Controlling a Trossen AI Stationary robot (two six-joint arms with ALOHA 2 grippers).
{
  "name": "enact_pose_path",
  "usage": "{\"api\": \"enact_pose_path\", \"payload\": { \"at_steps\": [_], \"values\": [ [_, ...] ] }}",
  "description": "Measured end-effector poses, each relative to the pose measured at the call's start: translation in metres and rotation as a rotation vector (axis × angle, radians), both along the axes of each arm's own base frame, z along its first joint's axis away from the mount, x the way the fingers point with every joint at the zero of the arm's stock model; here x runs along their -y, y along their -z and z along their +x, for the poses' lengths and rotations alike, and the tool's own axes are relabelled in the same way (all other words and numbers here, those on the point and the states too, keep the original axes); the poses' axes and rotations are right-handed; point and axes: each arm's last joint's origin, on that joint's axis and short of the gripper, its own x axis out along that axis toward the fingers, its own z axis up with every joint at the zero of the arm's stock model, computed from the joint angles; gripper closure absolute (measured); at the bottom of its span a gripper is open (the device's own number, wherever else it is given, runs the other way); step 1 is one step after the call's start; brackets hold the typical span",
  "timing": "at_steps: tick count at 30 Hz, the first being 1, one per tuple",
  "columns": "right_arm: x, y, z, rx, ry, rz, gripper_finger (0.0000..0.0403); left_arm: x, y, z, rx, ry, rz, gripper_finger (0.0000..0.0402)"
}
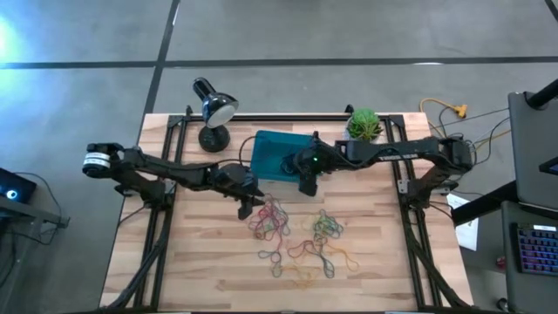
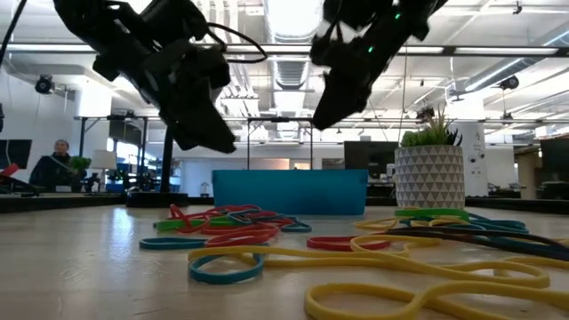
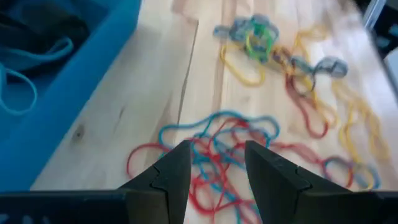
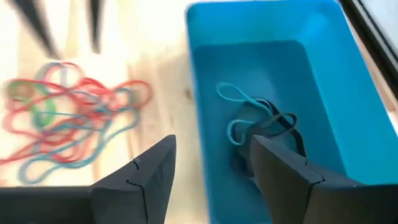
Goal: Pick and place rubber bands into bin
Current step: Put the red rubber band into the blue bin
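The left end effector (image 3: 216, 171), open and empty, hovers over the tangled red and blue rubber bands (image 3: 217, 146) on the bench (image 1: 192, 253) beside the teal bin (image 1: 272, 150), risking a multi-band snag, while the open right end effector (image 4: 211, 168) hangs above the bin's near edge, close enough to collide.

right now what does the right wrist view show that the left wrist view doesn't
Only the right wrist view looks down into most of the bin, showing a blue and a black band lying on its floor, framed by the open right fingers. Only the left wrist view shows the farther green, yellow and tan bands spread across the table, past the open left fingers. Both show the red and blue tangle on the wood beside the bin.
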Motion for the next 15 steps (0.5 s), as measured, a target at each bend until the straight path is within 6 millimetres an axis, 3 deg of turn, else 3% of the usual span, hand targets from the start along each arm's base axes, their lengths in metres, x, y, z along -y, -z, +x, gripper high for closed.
{"api": "enact_pose_path", "payload": {
  "at_steps": [9,15],
  "values": [
    [-0.039,-0.025,-0.041,0.118,-0.036,0.065,0.0228,0.005,0.016,0.006,-0.042,0.089,0.091,0.0267],
    [-0.061,-0.024,-0.07,0.153,-0.009,0.131,0.0238,0.005,0.032,0.019,-0.029,0.101,0.108,0.0267]
  ]
}}
